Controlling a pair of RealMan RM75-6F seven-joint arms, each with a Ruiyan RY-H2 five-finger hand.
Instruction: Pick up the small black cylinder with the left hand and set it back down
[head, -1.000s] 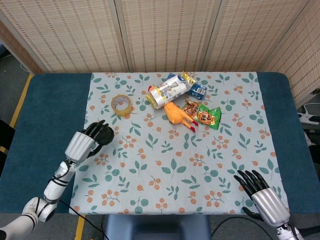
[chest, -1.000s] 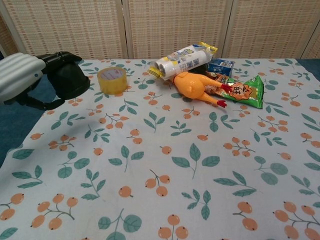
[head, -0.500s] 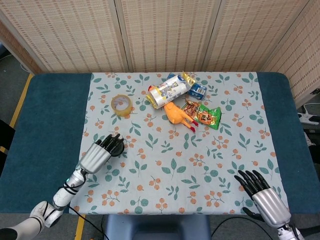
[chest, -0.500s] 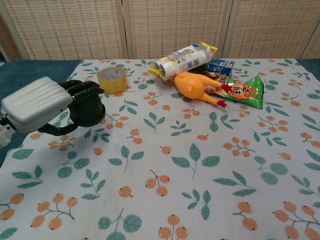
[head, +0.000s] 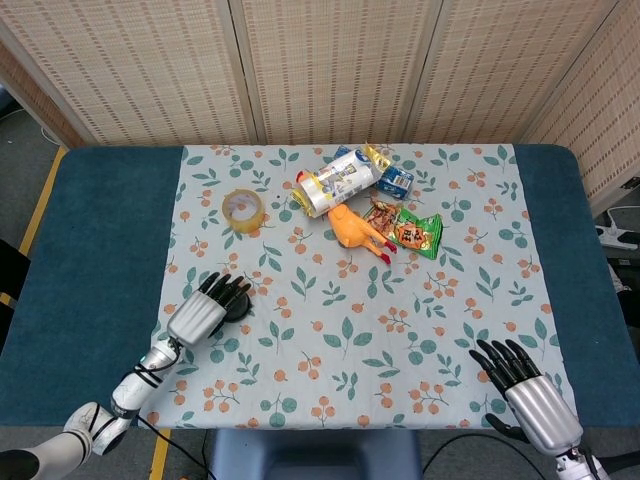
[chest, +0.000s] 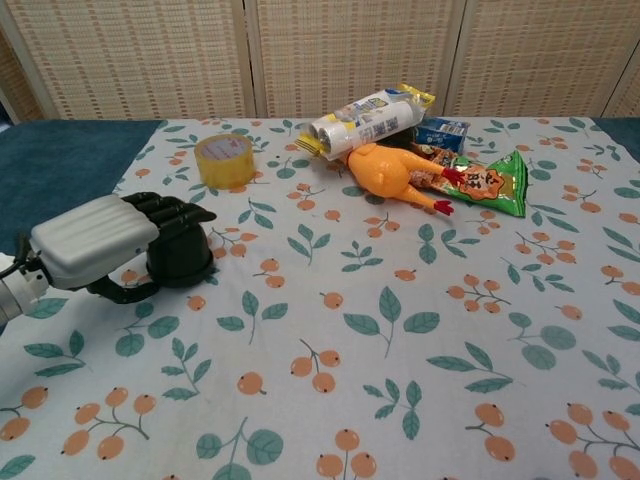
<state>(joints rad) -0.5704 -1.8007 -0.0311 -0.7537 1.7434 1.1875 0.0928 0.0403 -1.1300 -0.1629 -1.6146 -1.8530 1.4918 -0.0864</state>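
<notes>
The small black cylinder is low over the left part of the floral cloth and seems to touch it. My left hand grips it, fingers curled over its top and side and the thumb beneath. Most of the cylinder is hidden by the hand in the head view. My right hand lies at the near right corner of the cloth with its fingers spread and nothing in it; it shows only in the head view.
A yellow tape roll lies beyond the left hand. At the back middle are a rubber chicken, a white rolled packet, a blue carton and a green snack bag. The blue table borders the cloth.
The left hand has carried the cylinder from above the cloth's left edge rightward and nearer, lowering it to the cloth. The right hand has stayed put.
</notes>
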